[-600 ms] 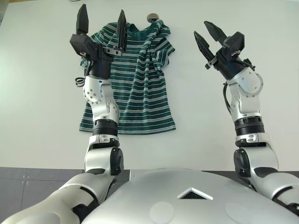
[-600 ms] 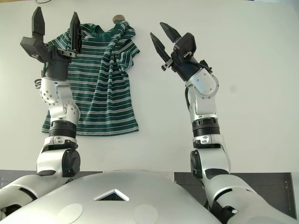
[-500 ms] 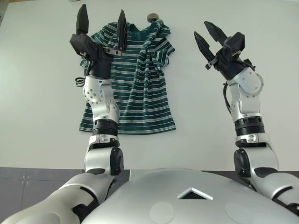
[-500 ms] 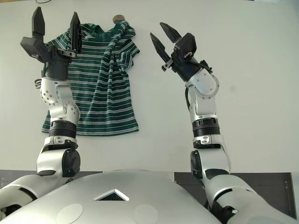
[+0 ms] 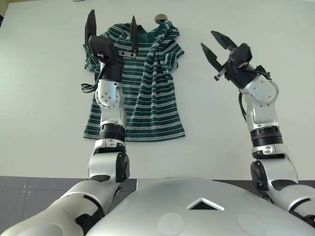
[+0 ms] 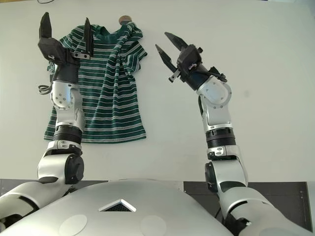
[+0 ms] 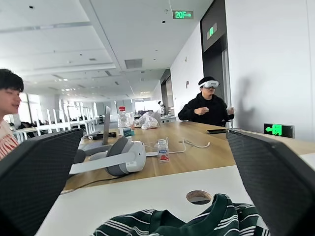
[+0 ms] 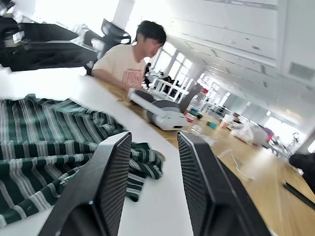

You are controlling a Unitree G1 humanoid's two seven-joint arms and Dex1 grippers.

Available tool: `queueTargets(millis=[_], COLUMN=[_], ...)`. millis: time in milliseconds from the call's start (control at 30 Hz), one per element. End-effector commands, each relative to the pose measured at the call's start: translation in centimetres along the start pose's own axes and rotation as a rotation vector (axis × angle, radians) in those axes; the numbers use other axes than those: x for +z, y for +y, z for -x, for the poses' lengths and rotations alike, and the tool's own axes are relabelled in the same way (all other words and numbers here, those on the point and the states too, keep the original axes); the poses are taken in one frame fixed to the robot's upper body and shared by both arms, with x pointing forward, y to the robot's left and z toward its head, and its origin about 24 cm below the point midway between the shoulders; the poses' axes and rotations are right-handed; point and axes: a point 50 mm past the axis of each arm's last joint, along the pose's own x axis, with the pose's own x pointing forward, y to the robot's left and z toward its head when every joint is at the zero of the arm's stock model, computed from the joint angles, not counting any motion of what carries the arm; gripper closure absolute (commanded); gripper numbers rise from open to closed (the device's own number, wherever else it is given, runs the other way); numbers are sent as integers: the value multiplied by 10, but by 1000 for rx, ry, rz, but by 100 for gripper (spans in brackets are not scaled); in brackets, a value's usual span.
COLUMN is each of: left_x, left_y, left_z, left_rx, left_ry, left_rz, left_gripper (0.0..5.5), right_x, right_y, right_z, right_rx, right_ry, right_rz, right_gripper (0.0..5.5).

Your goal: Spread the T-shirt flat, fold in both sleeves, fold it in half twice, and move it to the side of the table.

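While the green-and-white striped T-shirt (image 5: 147,88) lies where it lay a moment ago, on the white desk (image 5: 39,98) near its far edge and left of the middle, both arms have shifted a little. The shirt has its collar toward the far edge and its hem toward the near edge. It is not yet flat: a ridge of bunched cloth runs down from the collar, and the side toward the desk's right edge is rumpled, with that sleeve sticking out. Just beyond the collar, a round cable hole (image 5: 161,18) is set into the desk. The left gripper (image 5: 111,18) hangs above the shirt's shoulder on the side toward the left edge, its two black fingers spread wide and pointing at the far edge; one finger stands over the sleeve, the other nearer the collar. Against the earlier frame its wrist has turned and the gripper has slid slightly toward the collar, so the arm now covers less of the sleeve on that side. The right gripper (image 5: 207,39) hovers over bare desk just beside the rumpled sleeve, apart from the cloth, its fingers also parted. It has tipped over and drawn in toward the shirt since the earlier frame, its tips sitting lower and closer to the sleeve. Neither gripper holds anything. From the left wrist view, the collar (image 7: 197,219) sits between the spread fingers.
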Motion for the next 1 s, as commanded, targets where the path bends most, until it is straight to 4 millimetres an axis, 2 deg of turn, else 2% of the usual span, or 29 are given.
queueTargets(millis=[33, 100, 367, 700, 833, 1000], left_x=[7, 9, 8, 8, 9, 9], left_y=[8, 10, 12, 15, 17, 16], left_z=[-3, -4, -4, -8, -10, -11], left_rx=[0, 3, -3, -5, -9, -9], left_ry=[-40, -49, -35, -29, -33, -34], left_rz=[-76, -94, -121, -120, -128, -128], left_gripper=[2, 2, 2, 2, 2, 2], right_x=[-5, -7, -13, -27, -36, -37], right_y=[32, 42, 61, 78, 76, 64], right_z=[1, 0, 1, 10, 18, 26], right_rx=[253, 325, 482, 660, 757, 789], right_ry=[59, 77, 117, 205, 283, 325], right_rz=[117, 154, 221, 297, 382, 427], right_gripper=[376, 376, 376, 376, 376, 376])
